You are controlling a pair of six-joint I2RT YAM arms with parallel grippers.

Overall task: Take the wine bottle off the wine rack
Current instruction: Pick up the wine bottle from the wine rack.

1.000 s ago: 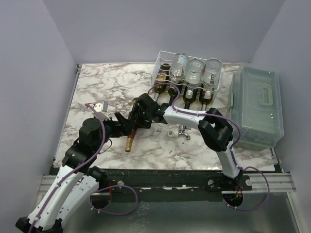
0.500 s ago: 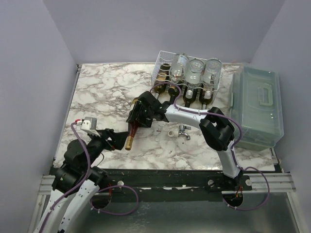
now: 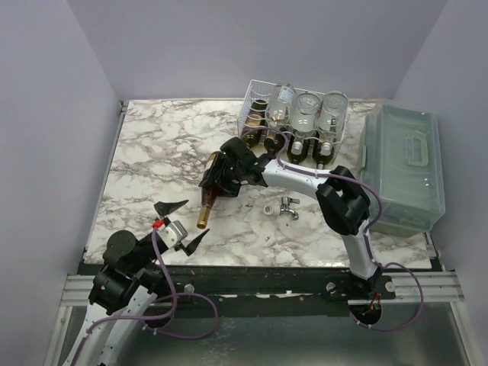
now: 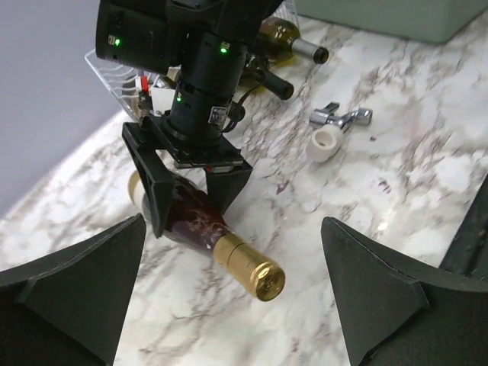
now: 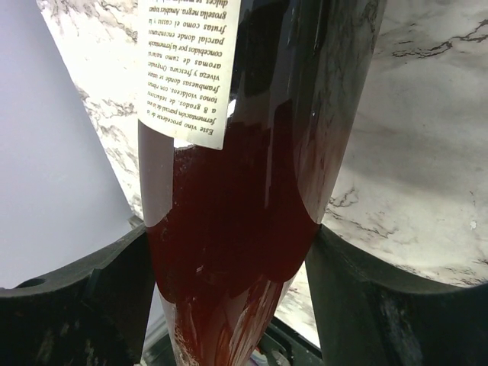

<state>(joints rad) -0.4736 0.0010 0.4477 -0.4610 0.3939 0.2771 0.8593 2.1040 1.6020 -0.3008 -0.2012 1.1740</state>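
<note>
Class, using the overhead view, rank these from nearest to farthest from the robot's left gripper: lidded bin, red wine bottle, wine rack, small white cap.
From the left gripper:
1. red wine bottle, lying just beyond it.
2. small white cap, mid-table, to the right.
3. wine rack, at the back.
4. lidded bin, far right.

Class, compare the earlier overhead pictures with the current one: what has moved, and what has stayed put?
The left gripper, open, has drawn back from the wine bottle towards the near edge of the table. The right gripper stays closed around the bottle's body, which lies about where it was. The wine rack and lidded bin have not moved.
</note>
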